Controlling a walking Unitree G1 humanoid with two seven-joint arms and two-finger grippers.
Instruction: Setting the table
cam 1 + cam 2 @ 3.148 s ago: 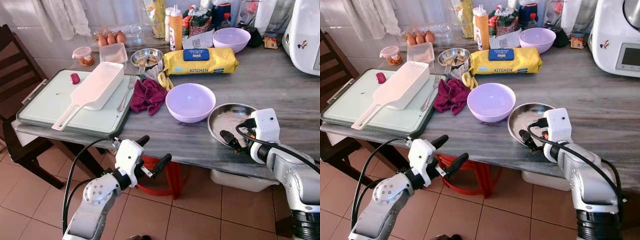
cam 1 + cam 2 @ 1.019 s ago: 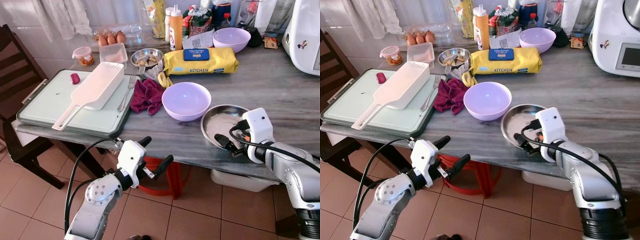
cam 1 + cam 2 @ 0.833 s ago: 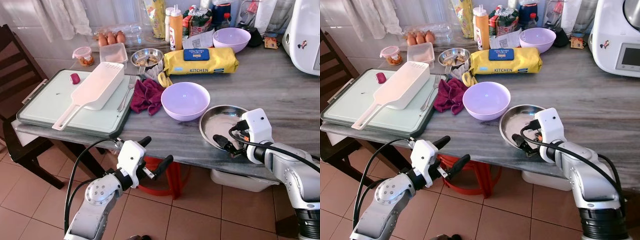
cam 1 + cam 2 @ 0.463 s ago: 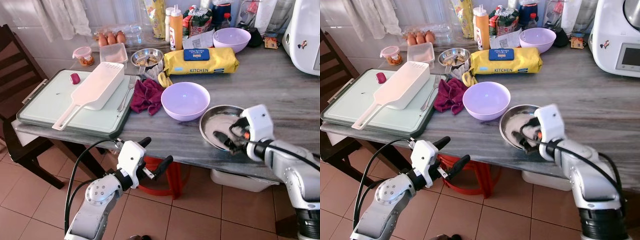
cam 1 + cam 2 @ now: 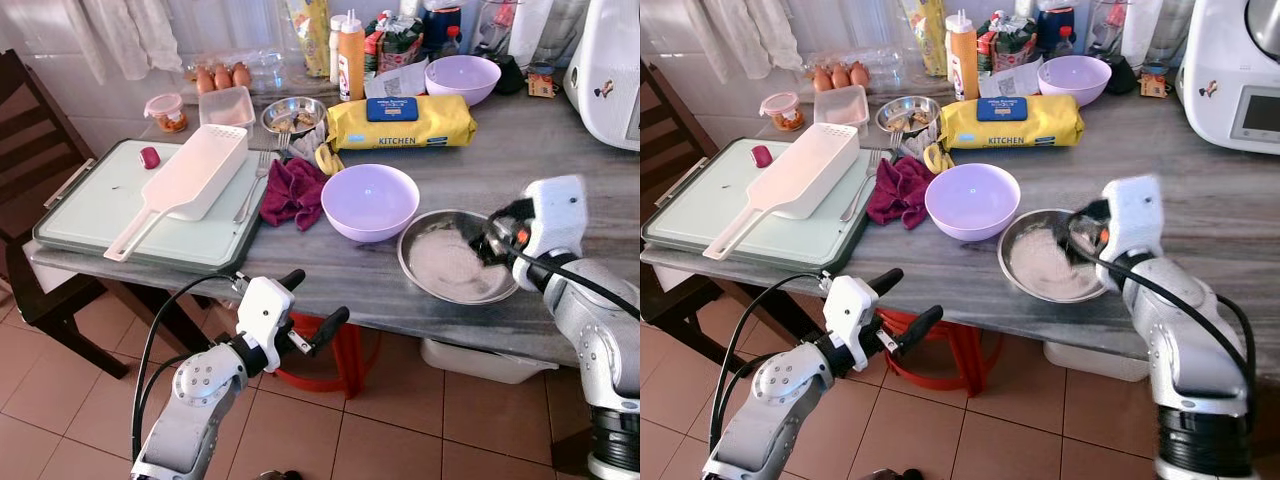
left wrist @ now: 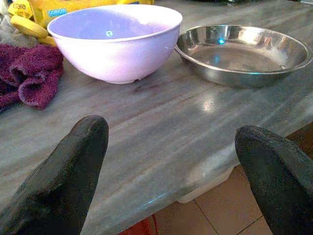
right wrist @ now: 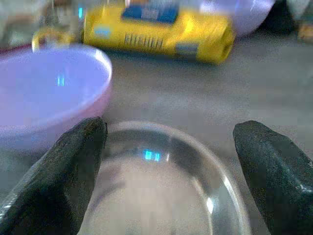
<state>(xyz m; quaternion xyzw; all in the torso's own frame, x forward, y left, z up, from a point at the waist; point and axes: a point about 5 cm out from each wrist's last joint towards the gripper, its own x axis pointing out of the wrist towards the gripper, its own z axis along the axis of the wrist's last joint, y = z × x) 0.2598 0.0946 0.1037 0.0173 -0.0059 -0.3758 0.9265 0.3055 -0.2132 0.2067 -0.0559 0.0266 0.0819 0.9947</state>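
I've got the steel plate (image 5: 455, 268) lying flat on the grey desk (image 5: 560, 170), close to the near edge, its rim just beside the lilac bowl (image 5: 370, 200) on the robot's left; I can't tell whether the two touch. The plate is round, so it has no real long axis, and its hollow faces up. My right pincer (image 5: 487, 240) hangs over the plate's right rim with fingers spread, released, holding nothing; in the right wrist view the two black fingers (image 7: 73, 161) stand wide apart with the plate between them and the yellow wipes pack (image 7: 156, 29) lying crosswise beyond. My left pincer (image 5: 315, 305) sits about level with the desk top, out in front of its edge, over the tiled floor, also open and empty, aimed at the desk's front lip. To the right of the plate I see bare desk running towards the white appliance (image 5: 610, 60). On the left it is tighter: a maroon cloth (image 5: 295, 190), a fork (image 5: 255, 180), and a green tray (image 5: 80, 215) carrying a white handled strainer (image 5: 190, 180) whose handle points at the near-left corner.
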